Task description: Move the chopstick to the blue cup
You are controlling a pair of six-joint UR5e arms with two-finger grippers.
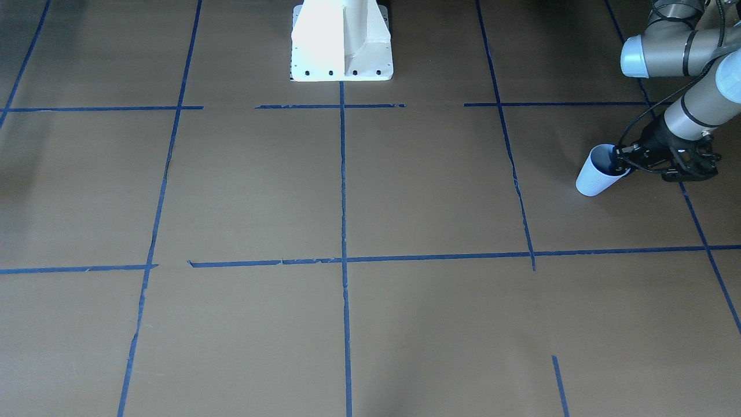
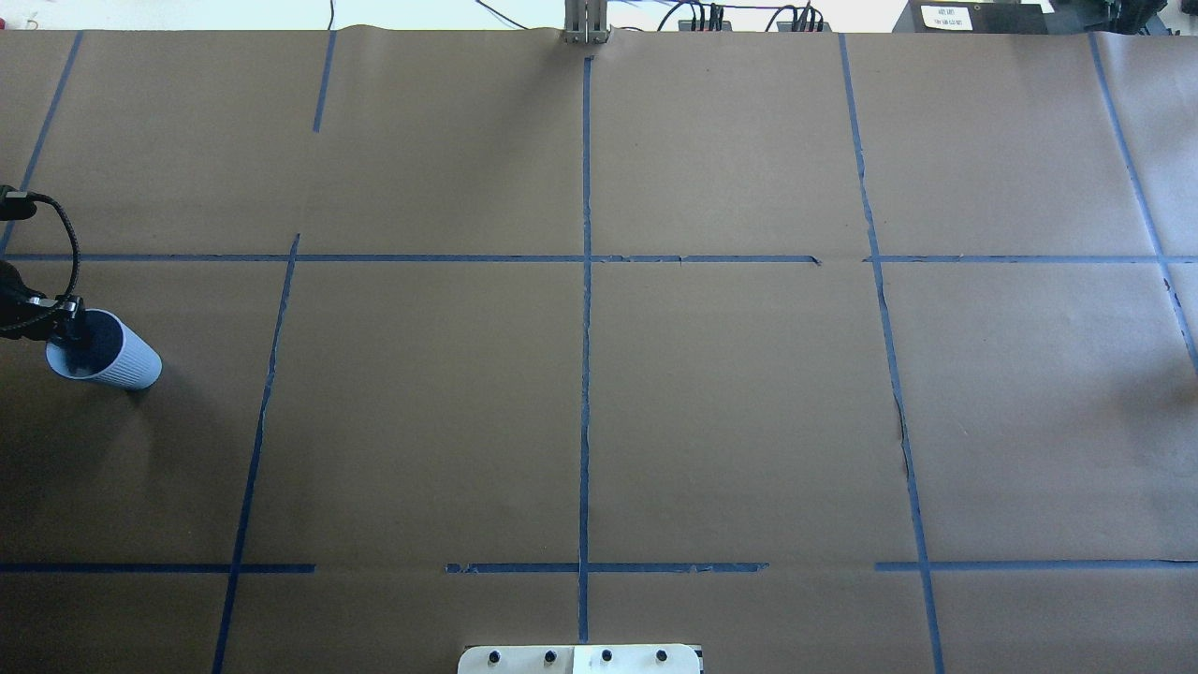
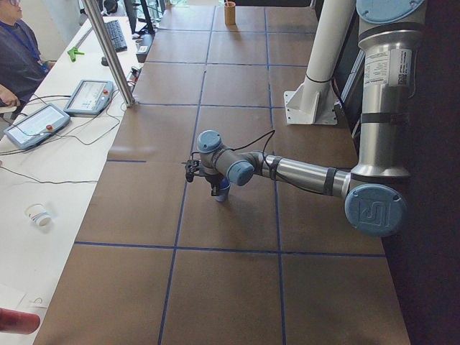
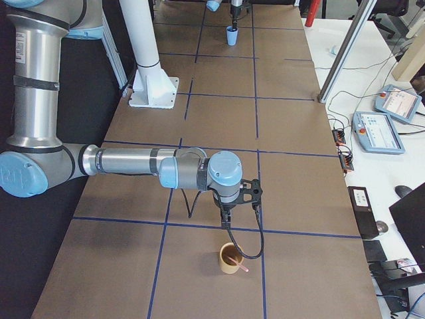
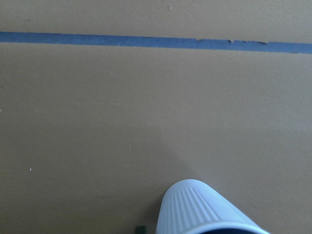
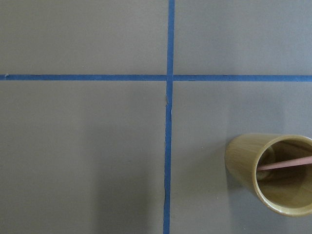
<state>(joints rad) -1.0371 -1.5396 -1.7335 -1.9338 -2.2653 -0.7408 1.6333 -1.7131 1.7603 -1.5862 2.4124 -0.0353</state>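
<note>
Table (image 2: 730, 402): brown paper cover, marked with a grid of dark blue tape lines (image 2: 586, 374). First cup (image 2: 131, 365): pale blue, ribbed outside, dark inside. Second cup (image 6: 243, 161): tan, wood-like finish. Chopstick (image 6: 285, 164) inside it: pink. Arms (image 4: 126, 161): silver-grey with light blue joint caps. Pedestal (image 1: 341, 40): white.

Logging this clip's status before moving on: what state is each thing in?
Blue cup: upright, no chopstick seen inside.
Chopstick: leaning inside the tan cup, not gripped.
Tan cup: upright, holding the chopstick.
Left end effector: at the blue cup's rim; grip unclear.
Right end effector: near the tan cup, apart from it; grip unclear.
</note>
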